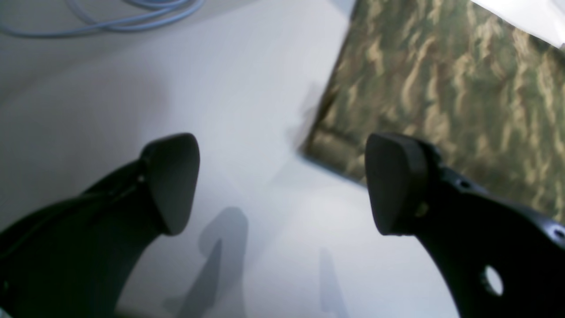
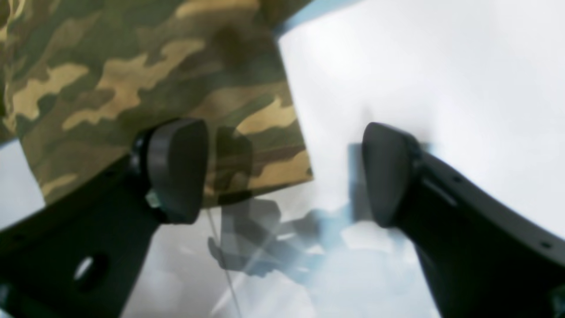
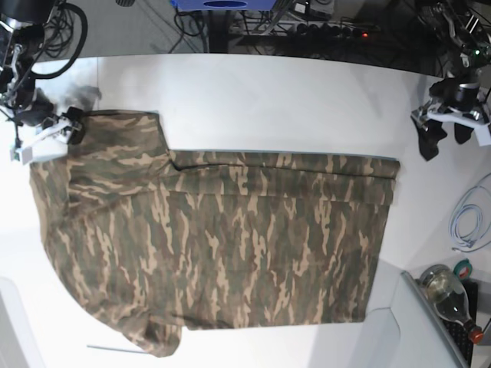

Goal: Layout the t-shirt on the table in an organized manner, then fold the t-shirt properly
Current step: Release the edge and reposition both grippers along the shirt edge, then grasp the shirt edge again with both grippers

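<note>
Our right end effector [image 2: 282, 172], open and empty, is nearer the t-shirt [image 3: 222, 238], at its sleeve corner; the left end effector [image 1: 282, 181] gapes empty near the counter [image 3: 291, 100] edge

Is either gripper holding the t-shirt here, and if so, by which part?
Nothing is held. The left gripper is open over bare table beside the t-shirt. The right gripper is open too, above a shirt corner, with no cloth between its pads.
</note>
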Action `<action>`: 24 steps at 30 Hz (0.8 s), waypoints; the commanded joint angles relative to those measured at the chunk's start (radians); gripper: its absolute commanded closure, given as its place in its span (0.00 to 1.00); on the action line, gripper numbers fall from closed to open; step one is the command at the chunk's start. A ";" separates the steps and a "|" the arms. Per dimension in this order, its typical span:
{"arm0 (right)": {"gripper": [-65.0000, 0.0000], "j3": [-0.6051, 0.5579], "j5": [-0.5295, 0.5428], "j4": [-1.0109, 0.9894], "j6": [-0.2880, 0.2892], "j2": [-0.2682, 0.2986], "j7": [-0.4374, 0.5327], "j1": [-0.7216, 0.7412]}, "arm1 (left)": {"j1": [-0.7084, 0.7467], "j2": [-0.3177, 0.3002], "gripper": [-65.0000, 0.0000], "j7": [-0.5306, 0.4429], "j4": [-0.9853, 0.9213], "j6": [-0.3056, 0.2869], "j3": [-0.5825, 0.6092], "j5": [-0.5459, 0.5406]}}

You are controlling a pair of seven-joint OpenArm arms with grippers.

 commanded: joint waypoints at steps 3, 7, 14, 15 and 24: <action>0.62 -0.055 0.018 0.002 0.081 -0.003 -0.016 -0.016 | 0.013 -0.023 0.13 -0.020 0.004 -0.022 -0.048 -0.011; 1.00 -0.059 0.015 0.008 0.085 -0.030 -0.016 -0.012 | 0.016 -0.035 0.13 -0.020 -0.030 -0.022 -0.055 -0.012; 1.00 -0.059 0.008 0.205 0.081 -0.027 -0.165 0.073 | 0.034 -0.034 0.13 -0.021 -0.033 -0.023 -0.049 -0.011; 1.00 -0.059 0.008 0.214 0.081 -0.026 -0.188 0.099 | 0.033 -0.034 0.13 -0.021 -0.035 -0.023 -0.049 -0.009; 1.00 -0.065 -0.137 0.111 0.081 -0.001 -0.295 0.432 | 0.033 -0.029 0.13 -0.021 -0.036 -0.023 -0.049 -0.006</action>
